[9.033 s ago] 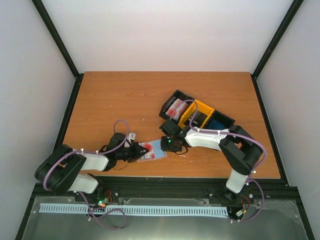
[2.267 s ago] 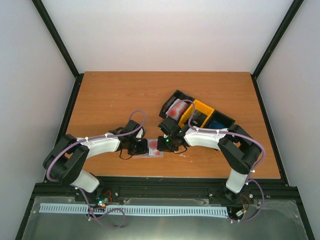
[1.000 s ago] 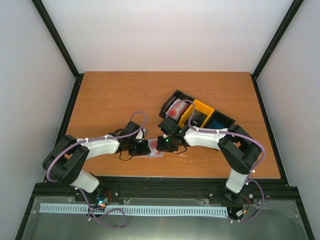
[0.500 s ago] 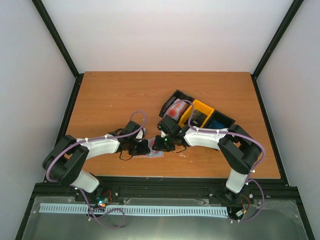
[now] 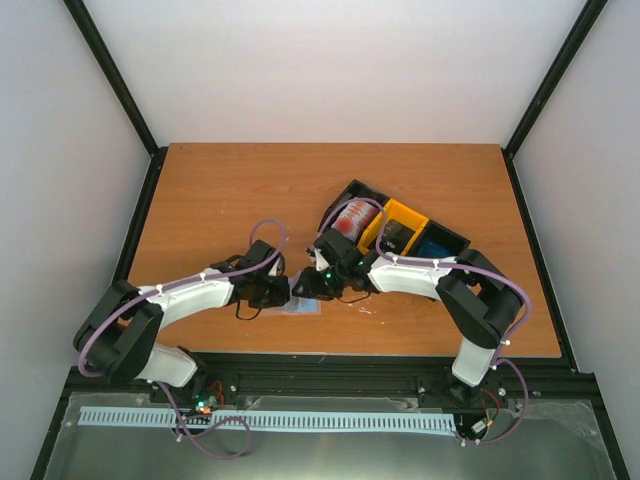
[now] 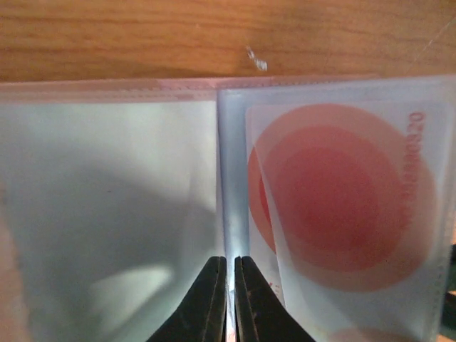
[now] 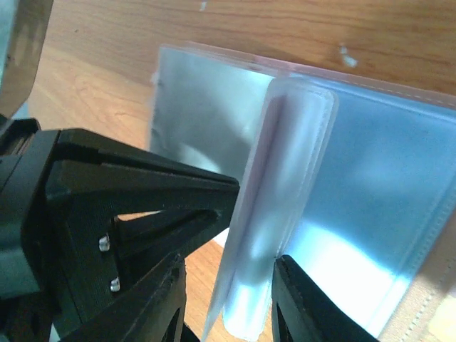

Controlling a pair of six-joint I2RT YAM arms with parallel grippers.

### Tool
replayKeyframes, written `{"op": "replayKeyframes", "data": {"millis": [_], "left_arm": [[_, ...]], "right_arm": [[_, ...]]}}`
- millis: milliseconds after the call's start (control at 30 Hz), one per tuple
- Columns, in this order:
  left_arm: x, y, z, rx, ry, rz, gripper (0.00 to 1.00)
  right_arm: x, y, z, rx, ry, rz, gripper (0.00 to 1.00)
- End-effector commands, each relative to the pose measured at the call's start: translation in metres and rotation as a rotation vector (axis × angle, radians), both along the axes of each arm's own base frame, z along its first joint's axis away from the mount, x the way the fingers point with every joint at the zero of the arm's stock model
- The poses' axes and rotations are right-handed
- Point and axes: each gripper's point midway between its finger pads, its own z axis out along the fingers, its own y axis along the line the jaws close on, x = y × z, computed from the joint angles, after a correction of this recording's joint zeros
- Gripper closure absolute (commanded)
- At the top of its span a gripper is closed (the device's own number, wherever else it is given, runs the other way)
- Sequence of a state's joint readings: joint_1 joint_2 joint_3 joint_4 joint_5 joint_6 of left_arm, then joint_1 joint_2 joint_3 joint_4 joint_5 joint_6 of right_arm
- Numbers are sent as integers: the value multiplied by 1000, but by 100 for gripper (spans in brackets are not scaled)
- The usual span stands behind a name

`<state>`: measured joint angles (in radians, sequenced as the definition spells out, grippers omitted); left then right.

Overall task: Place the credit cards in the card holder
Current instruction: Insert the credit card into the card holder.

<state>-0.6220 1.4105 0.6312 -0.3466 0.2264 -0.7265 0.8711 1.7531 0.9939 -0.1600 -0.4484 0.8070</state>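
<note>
The card holder (image 5: pixel 303 308) lies open near the table's front edge, mostly hidden under both grippers. In the left wrist view its pale see-through pockets (image 6: pixel 107 178) fill the frame, and one red credit card (image 6: pixel 342 199) sits inside the right pocket. My left gripper (image 5: pixel 283 293) (image 6: pixel 229 267) is shut on the seam between the two pockets. My right gripper (image 5: pixel 308 290) (image 7: pixel 228 313) is open, with a raised clear pocket leaf (image 7: pixel 285 185) standing between its fingers and touching the right finger (image 7: pixel 303 303). More red cards (image 5: pixel 350 216) and a blue card (image 5: pixel 432 248) lie in the tray.
The black-and-yellow three-compartment tray (image 5: pixel 405 215) sits just behind the right arm, at the table's middle right. The two grippers nearly touch; the left gripper's black body (image 7: pixel 107 192) fills the left of the right wrist view. Bare wood lies to the left and behind.
My right gripper has moved a little left and back over the holder, lifting a pocket leaf. My left gripper stays pinched on the holder; less of the holder shows from above.
</note>
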Motion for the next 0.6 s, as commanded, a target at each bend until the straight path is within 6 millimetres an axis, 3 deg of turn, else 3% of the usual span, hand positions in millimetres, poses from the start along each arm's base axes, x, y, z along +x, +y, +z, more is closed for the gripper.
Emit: {"op": "replayKeyframes", "data": {"millis": [0,567], "left_arm": [[12,7,19,39,-48,75,93],[24,45,53,90,-145,267,92]], "right_arm": [[-2,17,17,98,-27,52,64],[2,28,5,96,-1,62,67]]}}
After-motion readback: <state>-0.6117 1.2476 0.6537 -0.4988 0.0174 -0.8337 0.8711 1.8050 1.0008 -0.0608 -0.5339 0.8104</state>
